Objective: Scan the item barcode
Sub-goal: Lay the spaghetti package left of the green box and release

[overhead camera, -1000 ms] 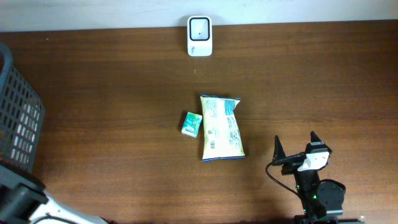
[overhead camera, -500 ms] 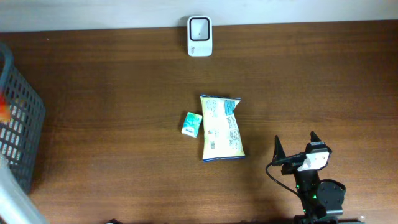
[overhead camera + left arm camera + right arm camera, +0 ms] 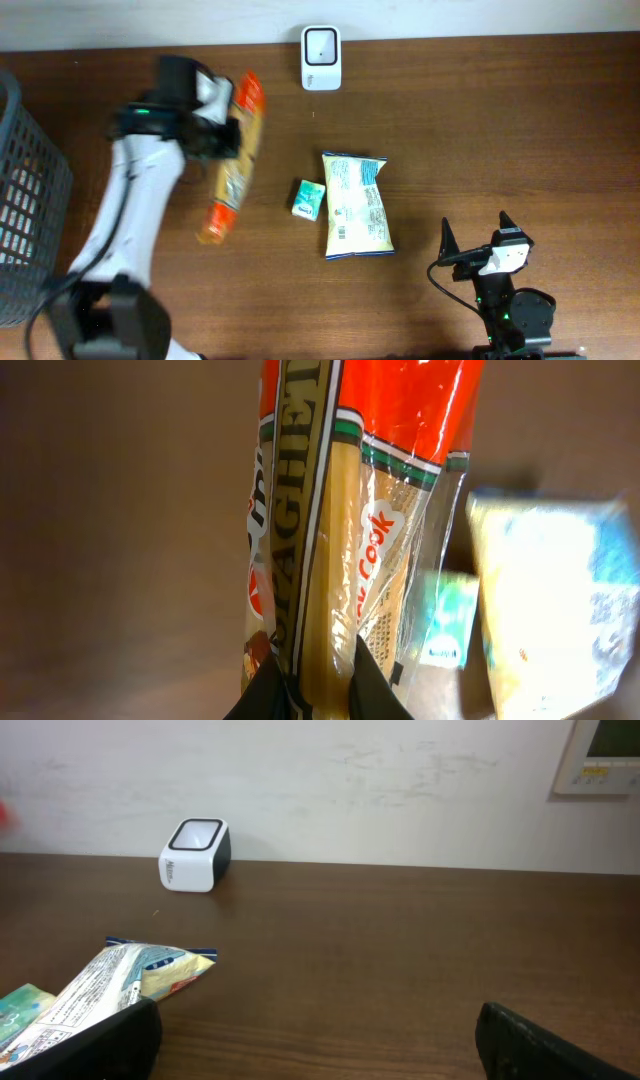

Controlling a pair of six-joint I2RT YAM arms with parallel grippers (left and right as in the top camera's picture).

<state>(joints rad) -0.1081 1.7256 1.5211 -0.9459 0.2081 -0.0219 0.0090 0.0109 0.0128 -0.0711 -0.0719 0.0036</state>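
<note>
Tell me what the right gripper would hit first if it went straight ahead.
Probably nothing: the right gripper faces bare table up to the back wall. The scanner and snack bag lie left of that line.

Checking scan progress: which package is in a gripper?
The red-and-gold spaghetti pack, in the left gripper; the snack bag and small box lie on the table.
</note>
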